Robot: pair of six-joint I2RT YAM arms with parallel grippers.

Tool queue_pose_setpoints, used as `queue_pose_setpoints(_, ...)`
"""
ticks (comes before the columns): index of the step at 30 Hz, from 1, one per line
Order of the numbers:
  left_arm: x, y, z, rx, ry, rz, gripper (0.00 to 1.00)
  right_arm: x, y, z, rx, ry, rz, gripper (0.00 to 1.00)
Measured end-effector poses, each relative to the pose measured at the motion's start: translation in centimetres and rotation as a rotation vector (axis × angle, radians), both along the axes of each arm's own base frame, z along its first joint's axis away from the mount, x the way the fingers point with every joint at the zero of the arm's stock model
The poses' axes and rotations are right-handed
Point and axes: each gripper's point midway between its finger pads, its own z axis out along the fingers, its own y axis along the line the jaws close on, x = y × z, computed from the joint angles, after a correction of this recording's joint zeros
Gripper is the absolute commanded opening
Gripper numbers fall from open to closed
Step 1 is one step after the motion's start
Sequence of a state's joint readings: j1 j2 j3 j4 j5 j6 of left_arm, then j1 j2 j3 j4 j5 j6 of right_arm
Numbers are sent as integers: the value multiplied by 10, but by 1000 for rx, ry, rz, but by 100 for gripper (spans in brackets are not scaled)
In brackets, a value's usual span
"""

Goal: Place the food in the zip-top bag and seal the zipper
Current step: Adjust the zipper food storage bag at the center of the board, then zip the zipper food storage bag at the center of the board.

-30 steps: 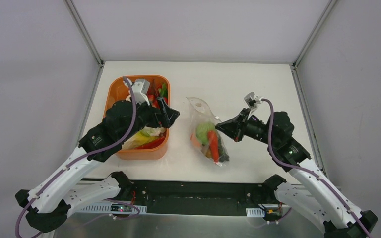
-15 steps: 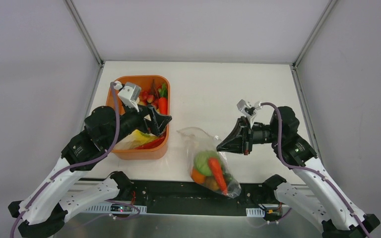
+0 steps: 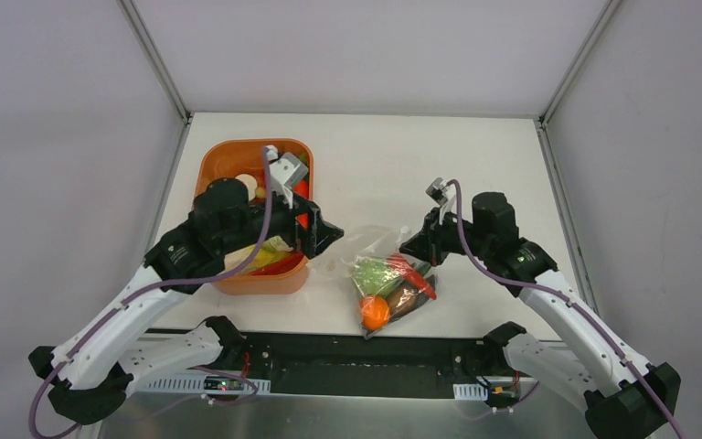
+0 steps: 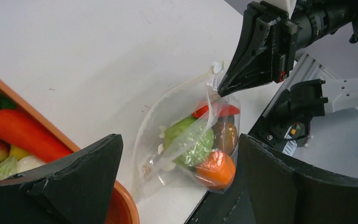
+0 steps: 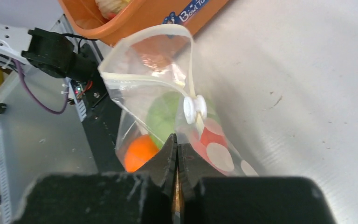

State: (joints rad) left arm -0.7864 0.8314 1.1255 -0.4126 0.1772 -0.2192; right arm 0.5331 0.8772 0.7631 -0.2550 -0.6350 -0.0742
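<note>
The zip-top bag (image 3: pixel 386 279) hangs at the table's front edge, clear with white dots. Inside it lies food: a green leafy piece (image 4: pixel 189 140), an orange ball (image 4: pixel 216 168) and a red piece (image 3: pixel 418 277). My right gripper (image 5: pixel 176 140) is shut on the bag's top edge just below the white slider (image 5: pixel 195 108). The zipper (image 5: pixel 142 80) loops open above it. My left gripper (image 4: pixel 182 179) is open, its fingers (image 4: pixel 77 179) spread to the left of the bag without touching. More food, a carrot (image 4: pixel 25 133) among it, lies in the orange tub (image 3: pixel 260 276).
The orange tub (image 5: pixel 135 21) stands left of the bag, under my left arm. The table's front edge and the black base rail (image 3: pixel 356 352) run right below the bag. White table (image 3: pixel 402 155) stretches behind.
My right gripper has lowered the bag. The left gripper has moved right from the tub towards the bag and opened slightly wider.
</note>
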Motion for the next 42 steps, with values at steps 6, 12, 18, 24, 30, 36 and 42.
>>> queue_pose_setpoints(6, 11, -28, -18, 58, 21, -91, 98, 2, -4, 13, 14, -113, -2, 0)
queue_pose_setpoints(12, 16, -53, 0, 37, 9, -184, 99, -9, -3, 30, 59, -186, 55, 0)
queue_pose_setpoints(18, 8, -75, 14, -6, 6, -311, 96, -25, -1, 47, 117, -235, 127, 0)
queue_pose_setpoints(24, 1, -98, 3, -11, 69, -405, 93, -31, 0, 53, 144, -245, 146, 0)
queue_pose_setpoints(30, -11, -113, -3, 7, 85, -432, 87, -29, 1, 50, 143, -208, 130, 0)
queue_pose_setpoints(36, -13, -125, -5, 20, 73, -402, 74, -24, 0, 47, 136, -189, 103, 0)
queue_pose_setpoints(42, -5, -139, -22, 60, 101, -381, 51, -24, 0, 48, 139, -184, 97, 0)
